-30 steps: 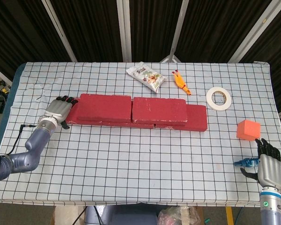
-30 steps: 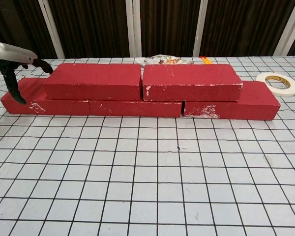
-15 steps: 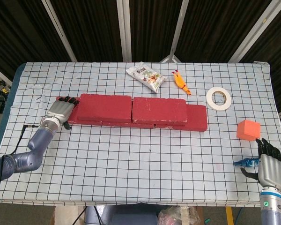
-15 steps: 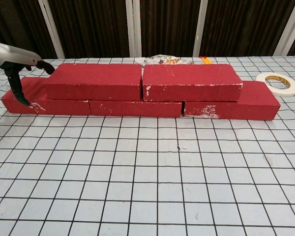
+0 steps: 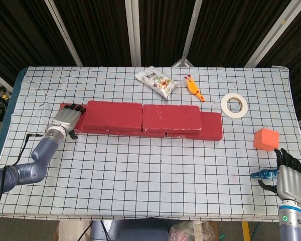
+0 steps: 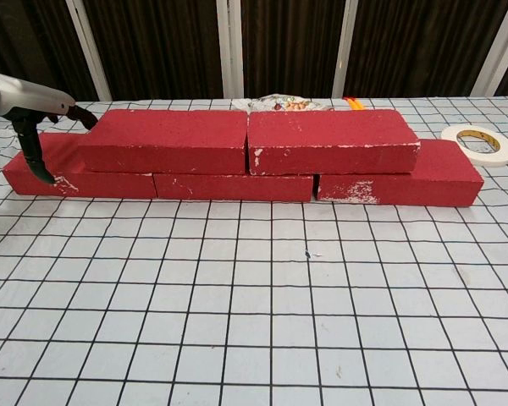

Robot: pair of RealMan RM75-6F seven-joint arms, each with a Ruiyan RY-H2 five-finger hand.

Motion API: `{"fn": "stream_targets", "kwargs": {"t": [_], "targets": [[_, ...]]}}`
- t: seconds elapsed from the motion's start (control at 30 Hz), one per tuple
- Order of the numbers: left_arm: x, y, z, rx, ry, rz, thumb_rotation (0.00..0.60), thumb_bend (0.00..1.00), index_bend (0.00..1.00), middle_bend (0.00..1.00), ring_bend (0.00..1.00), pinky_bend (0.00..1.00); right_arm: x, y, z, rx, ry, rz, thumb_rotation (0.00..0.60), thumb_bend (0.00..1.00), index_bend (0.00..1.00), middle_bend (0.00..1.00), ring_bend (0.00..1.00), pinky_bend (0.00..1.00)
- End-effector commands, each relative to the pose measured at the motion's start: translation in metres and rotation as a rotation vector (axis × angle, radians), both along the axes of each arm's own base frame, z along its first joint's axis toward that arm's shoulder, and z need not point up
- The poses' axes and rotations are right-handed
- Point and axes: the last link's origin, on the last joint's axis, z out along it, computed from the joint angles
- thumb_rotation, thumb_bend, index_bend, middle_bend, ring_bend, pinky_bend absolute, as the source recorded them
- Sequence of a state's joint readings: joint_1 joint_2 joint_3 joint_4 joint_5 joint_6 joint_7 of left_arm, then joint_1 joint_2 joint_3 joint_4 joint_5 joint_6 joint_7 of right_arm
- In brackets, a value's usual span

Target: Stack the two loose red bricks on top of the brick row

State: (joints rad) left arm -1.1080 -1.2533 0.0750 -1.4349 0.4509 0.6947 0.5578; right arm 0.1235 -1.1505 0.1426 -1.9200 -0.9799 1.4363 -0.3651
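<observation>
Dark slatted panels stood behind the counter (image 5: 140, 181), whose gridded white cloth carried everything in play. At its left end the left robot hand (image 5: 66, 119) lay flat with fingers extended against the end of the upper left brick (image 5: 114, 115), thumb hanging down in front of the bottom brick row (image 6: 237, 184), gripping nothing. Over the last second that robot hand had crept slightly rightward and the upper left brick had slid with it, narrowing the gap to the upper right brick (image 5: 171, 118) until the two sat nearly end to end. Both loose bricks were therefore already up on the row, bridging its joints, and what remained looked like mere squaring-up. The right robot hand (image 5: 289, 182) hung near the counter's front right corner, fingers loosely spread and empty, unmoved, just beside a small blue object (image 5: 261, 174) whose nature was too small to tell. Farther out lay an orange cube (image 5: 266, 139), a roll of tape (image 5: 234, 105), a rubber chicken toy (image 5: 193, 88) and a snack packet (image 5: 157, 83), only the cube well apart from the bricks.
</observation>
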Motion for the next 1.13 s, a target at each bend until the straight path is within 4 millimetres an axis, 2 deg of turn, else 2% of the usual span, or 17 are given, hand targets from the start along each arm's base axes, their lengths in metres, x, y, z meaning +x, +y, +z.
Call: {"fn": "stream_targets", "kwargs": {"t": [0.03,0.2,0.33,0.43,0.5,0.6,0.73,0.87,1.07,1.13], "targets": [[0.000,0.000,0.000,-0.002,-0.001,0.000,0.600,0.00,0.12,0.05,0.00,0.10,0.000,0.000,0.000,-0.001,0.000,0.000,0.600,0.19,0.08,0.03,0.00,0.00],[-0.002,-0.003,0.008,0.006,0.018,0.010,0.600,0.00,0.12,0.05,0.00,0.09,0.000,0.000,-0.001,0.001,0.000,0.001,0.600,0.19,0.08,0.03,0.00,0.00],[-0.004,-0.009,0.025,0.031,0.016,0.045,0.600,0.00,0.11,0.03,0.00,0.09,0.001,0.000,-0.001,0.005,0.001,0.004,0.600,0.19,0.08,0.03,0.00,0.00],[-0.003,-0.023,0.042,0.045,-0.025,0.096,0.600,0.00,0.10,0.02,0.00,0.09,0.001,0.000,-0.002,0.007,-0.002,0.005,0.600,0.19,0.08,0.03,0.00,0.00],[-0.002,-0.042,0.054,0.078,-0.129,0.120,0.600,0.00,0.10,0.02,0.00,0.09,0.002,0.000,-0.003,0.012,-0.005,0.008,0.600,0.19,0.08,0.03,0.00,0.00],[-0.012,-0.076,0.065,0.127,-0.228,0.083,0.600,0.00,0.09,0.02,0.00,0.09,0.004,-0.001,-0.005,0.020,-0.007,0.025,0.600,0.19,0.08,0.03,0.00,0.00],[-0.042,-0.126,0.067,0.208,-0.283,0.018,0.600,0.00,0.09,0.02,0.00,0.09,0.007,-0.001,-0.008,0.027,0.018,0.070,0.600,0.19,0.08,0.03,0.00,0.00],[-0.072,-0.171,0.060,0.276,-0.286,-0.014,0.600,0.00,0.09,0.02,0.00,0.09,0.011,0.001,-0.012,0.026,0.047,0.111,0.600,0.19,0.08,0.03,0.00,0.00],[-0.092,-0.213,0.050,0.376,-0.272,-0.056,0.600,0.00,0.09,0.02,0.00,0.09,0.016,0.005,-0.013,0.012,0.065,0.146,0.600,0.19,0.08,0.03,0.00,0.00],[-0.094,-0.218,0.048,0.394,-0.270,-0.070,0.600,0.00,0.09,0.02,0.00,0.08,0.017,0.006,-0.012,0.010,0.066,0.153,0.600,0.19,0.08,0.03,0.00,0.00]]}}
